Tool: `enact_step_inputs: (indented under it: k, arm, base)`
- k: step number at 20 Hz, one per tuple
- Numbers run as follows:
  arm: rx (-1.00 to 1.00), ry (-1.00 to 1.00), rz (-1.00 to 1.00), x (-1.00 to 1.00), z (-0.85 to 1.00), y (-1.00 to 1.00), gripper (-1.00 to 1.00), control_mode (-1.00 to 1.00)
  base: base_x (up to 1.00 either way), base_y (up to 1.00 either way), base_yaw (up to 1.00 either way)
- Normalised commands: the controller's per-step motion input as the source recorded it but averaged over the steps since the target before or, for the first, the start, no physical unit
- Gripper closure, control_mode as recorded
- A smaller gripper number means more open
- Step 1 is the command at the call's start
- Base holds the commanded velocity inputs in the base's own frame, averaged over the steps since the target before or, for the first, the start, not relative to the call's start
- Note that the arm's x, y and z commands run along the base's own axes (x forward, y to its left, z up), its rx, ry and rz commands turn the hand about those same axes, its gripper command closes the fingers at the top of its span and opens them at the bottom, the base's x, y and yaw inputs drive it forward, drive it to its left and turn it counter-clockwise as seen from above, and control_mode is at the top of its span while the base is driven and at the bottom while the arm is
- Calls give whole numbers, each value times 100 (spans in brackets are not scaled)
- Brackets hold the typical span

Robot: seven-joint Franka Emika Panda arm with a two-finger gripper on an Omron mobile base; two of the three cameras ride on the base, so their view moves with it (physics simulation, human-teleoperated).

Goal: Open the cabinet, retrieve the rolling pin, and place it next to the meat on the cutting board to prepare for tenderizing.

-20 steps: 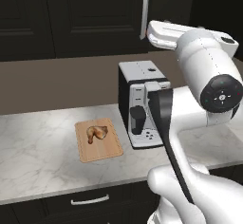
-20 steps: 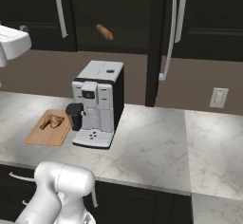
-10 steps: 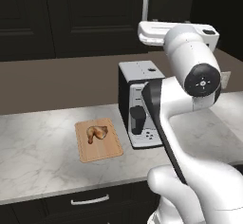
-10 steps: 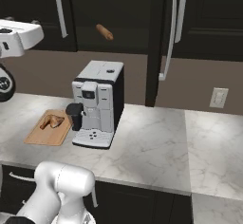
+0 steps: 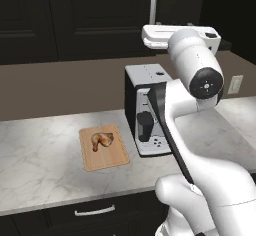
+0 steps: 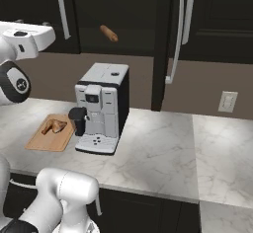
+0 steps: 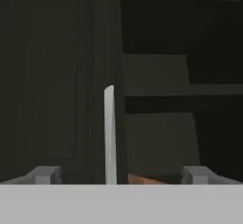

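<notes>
You are looking across a marble bench [image 6: 163, 148] at a silver and black coffee machine [image 6: 101, 107], with the tan cutting board [image 6: 48, 135] lying just left of it and the golden-brown meat [image 6: 54, 126] resting on the board. Above, the dark cabinet [image 6: 123, 15] stands with one door [image 6: 162, 44] swung out edge-on towards you, and the brown rolling pin [image 6: 108, 33] lies tilted inside the opening. At the left edge the white arm [image 6: 20, 44] reaches up level with the cabinet's lower edge, beside a closed door's long silver handle [image 6: 62, 9].
</notes>
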Motion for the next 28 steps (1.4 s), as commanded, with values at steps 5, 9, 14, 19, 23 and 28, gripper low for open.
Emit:
enact_step_inputs:
  k: [5, 9, 14, 19, 23, 28]
  arm:
    - [0, 0, 0, 16, 0, 0, -100, -100]
    - [1, 0, 0, 18, 0, 0, -100, -100]
    - [1, 0, 0, 12, 0, -3, -100, -100]
    - [1, 2, 0, 25, 0, -2, -100, -100]
    - [0, 7, 0, 28, 0, 0, -100, -100]
    - [0, 13, 0, 36, -1, 0, -100, -100]
  base:
    - [0, 0, 0]
    - [0, 0, 0]
    - [0, 0, 0]
    - [0, 0, 0]
    - [0, 0, 0]
    - [0, 0, 0]
